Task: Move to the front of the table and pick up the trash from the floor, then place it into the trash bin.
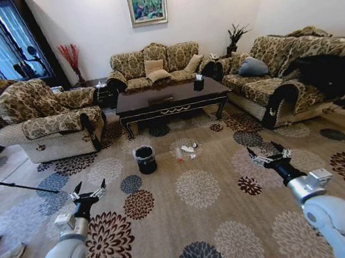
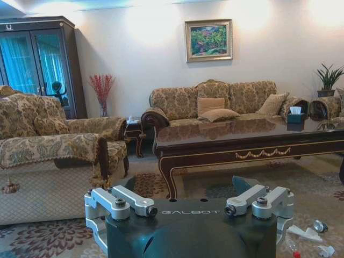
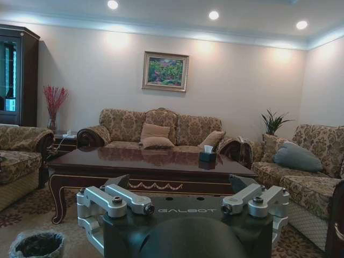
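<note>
Evidently the approach step is in hand: the robot stands on the flowered carpet (image 1: pixel 203 230) some way short of the table (image 1: pixel 171 101), with nothing picked up yet. The left gripper (image 1: pixel 89 194) and the right gripper (image 1: pixel 269 154) are both held out level, high above the carpet, each with its fingers spread apart and nothing between them. The trash (image 1: pixel 188 149), a few pale scraps with a red bit among them, lies on the carpet well ahead of both sets of jaws, roughly between their two lines and in front of the table's ornamented edge. The trash bin (image 1: pixel 145 159) stands just beside the scraps, on the left gripper's side, also well beyond the jaws. In the left wrist view the scraps (image 2: pixel 306 234) lie off to the right of the gripper, well out of its reach, low on the floor. By judgement the next move calls for driving closer and bending the torso, so that one pair of open jaws can come down over a scrap
</note>
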Available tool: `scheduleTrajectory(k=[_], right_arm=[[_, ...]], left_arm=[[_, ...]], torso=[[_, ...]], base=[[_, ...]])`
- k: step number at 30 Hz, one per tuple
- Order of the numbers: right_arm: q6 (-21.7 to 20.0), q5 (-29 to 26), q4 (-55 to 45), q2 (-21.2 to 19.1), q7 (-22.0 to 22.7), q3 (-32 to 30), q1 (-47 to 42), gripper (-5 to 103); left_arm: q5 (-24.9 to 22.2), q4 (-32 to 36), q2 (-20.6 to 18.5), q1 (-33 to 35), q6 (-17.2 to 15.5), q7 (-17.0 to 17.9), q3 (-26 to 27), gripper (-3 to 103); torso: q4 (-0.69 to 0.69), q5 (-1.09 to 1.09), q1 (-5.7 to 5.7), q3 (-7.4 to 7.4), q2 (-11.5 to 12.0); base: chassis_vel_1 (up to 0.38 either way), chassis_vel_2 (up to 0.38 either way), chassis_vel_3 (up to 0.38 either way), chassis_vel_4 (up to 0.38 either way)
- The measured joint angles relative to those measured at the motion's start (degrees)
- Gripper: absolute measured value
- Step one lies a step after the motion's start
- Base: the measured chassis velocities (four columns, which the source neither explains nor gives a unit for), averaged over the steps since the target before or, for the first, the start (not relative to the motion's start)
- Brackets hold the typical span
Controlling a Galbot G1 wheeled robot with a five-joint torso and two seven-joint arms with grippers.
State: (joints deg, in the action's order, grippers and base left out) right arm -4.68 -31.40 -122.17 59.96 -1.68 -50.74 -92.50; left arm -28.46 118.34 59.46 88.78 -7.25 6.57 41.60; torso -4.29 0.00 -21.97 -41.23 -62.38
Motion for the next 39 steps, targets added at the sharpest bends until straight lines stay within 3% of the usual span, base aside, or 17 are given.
scheduleTrajectory(k=[6,13,39], right_arm=[[-0.1,-0.1,-1.7,-0.3,0.2,-1.2,-1.1,100],[-1.9,-0.6,-2.5,2.4,2.2,-1.9,-2.4,100],[-0.4,4.3,-2.9,5.9,1.0,0.6,-3.6,100]], left_arm=[[0.0,0.6,0.2,-0.3,-0.1,0.0,-0.2,100],[0.6,0.4,0.5,-0.7,0.4,-0.5,1.2,100],[0.8,0.9,2.4,1.2,1.4,-0.8,1.8,100]], torso=[[0.0,0.0,0.87,1.01,1.9],[-0.01,0.01,1.81,2.31,4.1],[0.0,0.0,5.01,6.36,11.4]], base=[[0.0,0.0,0.0,0.0],[0.0,0.0,0.0,0.0],[0.0,0.0,0.0,0.0]])
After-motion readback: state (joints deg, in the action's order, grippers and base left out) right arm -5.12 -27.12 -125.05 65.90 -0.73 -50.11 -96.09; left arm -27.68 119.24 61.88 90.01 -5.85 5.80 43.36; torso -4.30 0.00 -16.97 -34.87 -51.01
